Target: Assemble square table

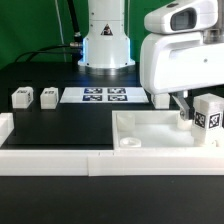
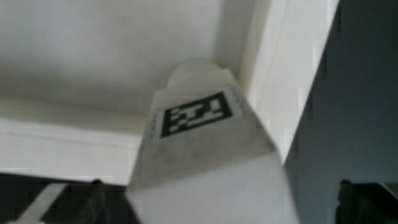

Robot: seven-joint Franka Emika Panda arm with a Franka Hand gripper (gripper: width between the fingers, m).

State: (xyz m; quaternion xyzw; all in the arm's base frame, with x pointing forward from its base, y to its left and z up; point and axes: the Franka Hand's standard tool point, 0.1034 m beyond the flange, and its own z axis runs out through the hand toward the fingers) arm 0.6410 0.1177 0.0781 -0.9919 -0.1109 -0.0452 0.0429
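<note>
The white square table top [image 1: 150, 128] lies at the exterior view's right, tray side up. My gripper [image 1: 192, 112] hangs over its right end, open around a white leg [image 1: 208, 114] with a black-and-white tag. In the wrist view the leg [image 2: 199, 140] runs from between my dark fingers [image 2: 50, 202] toward an inner corner of the top [image 2: 107, 60]; my gripper [image 2: 210, 205] is open around its near end. Whether the leg's tip touches the corner I cannot tell. Two more tagged legs [image 1: 22, 97] [image 1: 48, 96] stand at the left, apart from the top.
The marker board [image 1: 105, 96] lies at the back middle, in front of the robot's base [image 1: 105, 50]. A long white border rail [image 1: 90, 160] runs along the front and turns up at the left end [image 1: 5, 128].
</note>
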